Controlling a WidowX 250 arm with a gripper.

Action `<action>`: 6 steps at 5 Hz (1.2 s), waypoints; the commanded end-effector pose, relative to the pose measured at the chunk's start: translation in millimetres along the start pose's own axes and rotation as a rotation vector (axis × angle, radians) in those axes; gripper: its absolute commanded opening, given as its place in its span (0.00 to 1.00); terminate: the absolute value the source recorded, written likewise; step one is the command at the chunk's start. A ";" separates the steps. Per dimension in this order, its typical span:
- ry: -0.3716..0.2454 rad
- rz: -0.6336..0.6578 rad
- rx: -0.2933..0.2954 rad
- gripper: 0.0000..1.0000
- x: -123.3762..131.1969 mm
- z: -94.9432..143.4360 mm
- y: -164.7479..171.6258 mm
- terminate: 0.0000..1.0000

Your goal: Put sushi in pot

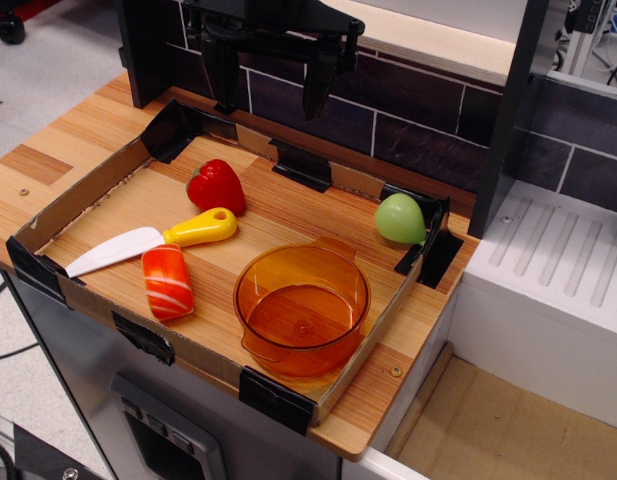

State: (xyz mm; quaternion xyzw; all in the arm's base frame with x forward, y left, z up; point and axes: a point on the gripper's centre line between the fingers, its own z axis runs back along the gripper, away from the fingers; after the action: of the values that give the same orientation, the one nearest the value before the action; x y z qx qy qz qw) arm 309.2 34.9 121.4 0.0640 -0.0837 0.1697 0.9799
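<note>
The sushi [167, 282] lies flat on the wooden board near the front left, orange-red with white stripes. The pot [302, 307], translucent orange and empty, stands to its right near the front edge, a short gap between them. My gripper [269, 88] hangs at the back, high above the board, behind the red pepper. Its two black fingers point down and stand apart, open and empty. It is far from both the sushi and the pot.
A red toy pepper [216, 186] sits at the back left. A knife [153, 239] with a yellow handle and white blade lies just behind the sushi. A green toy fruit [400, 218] rests at the back right corner. A low cardboard rim [83, 190] rings the board.
</note>
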 end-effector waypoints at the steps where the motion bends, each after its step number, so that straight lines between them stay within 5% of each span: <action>1: 0.000 0.000 0.000 1.00 0.0 0.0 0.0 0.00; 3: -0.038 0.257 -0.079 1.00 -23.9 13.8 50.9 0.00; 5: 0.037 0.337 -0.013 1.00 -58.6 -38.7 80.6 0.00; 6: 0.052 0.373 -0.029 1.00 -64.3 -54.8 77.8 0.00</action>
State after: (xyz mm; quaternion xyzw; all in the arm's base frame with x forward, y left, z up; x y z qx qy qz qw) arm 228.1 94.1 55.0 0.0240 -0.0556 0.3500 0.9348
